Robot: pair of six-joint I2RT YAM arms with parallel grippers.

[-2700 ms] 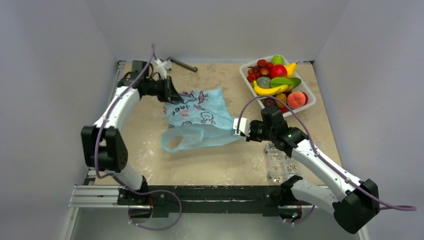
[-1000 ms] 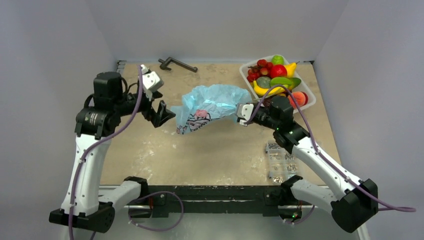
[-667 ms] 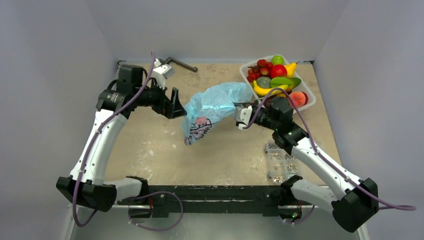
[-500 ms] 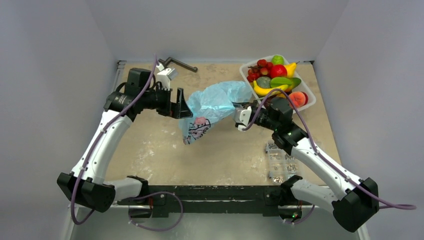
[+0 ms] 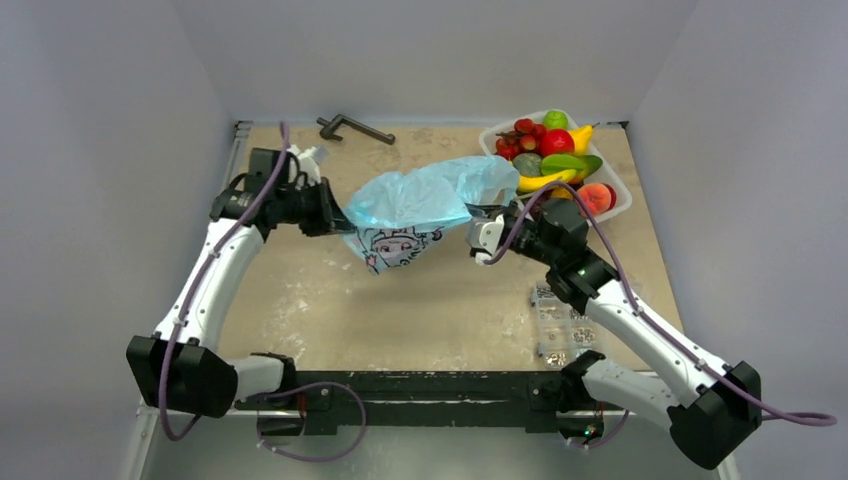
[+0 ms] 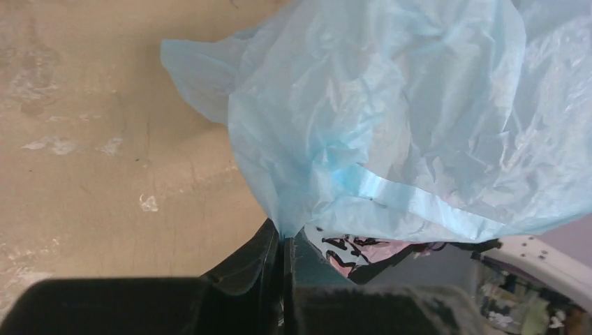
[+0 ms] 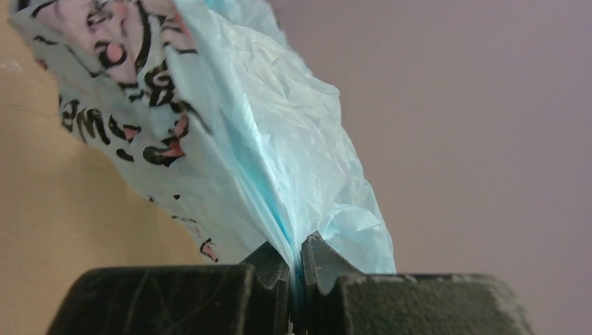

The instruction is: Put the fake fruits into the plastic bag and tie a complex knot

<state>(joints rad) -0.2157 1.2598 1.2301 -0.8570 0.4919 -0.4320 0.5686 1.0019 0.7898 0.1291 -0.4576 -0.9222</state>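
Note:
The light-blue plastic bag (image 5: pixel 420 200) hangs above the table between both arms, its white patch with pink and dark print drooping underneath. My left gripper (image 5: pixel 338 215) is shut on the bag's left edge; in the left wrist view the film (image 6: pixel 391 118) runs into the closed jaws of that gripper (image 6: pixel 285 241). My right gripper (image 5: pixel 478 222) is shut on the bag's right edge, and the right wrist view shows the bag (image 7: pixel 244 139) pinched in that gripper (image 7: pixel 297 258). The fake fruits (image 5: pixel 548 160) lie heaped in a white tray (image 5: pixel 622 195) at the back right.
A dark metal crank handle (image 5: pixel 352 127) lies at the back of the table. A clear box of metal screws (image 5: pixel 560 325) sits near the front right, under the right arm. The table's walls are grey on three sides.
My left gripper reached the bag's left edge and closed on it, then drew back left. The bag went from hanging off the right gripper to being stretched between both.

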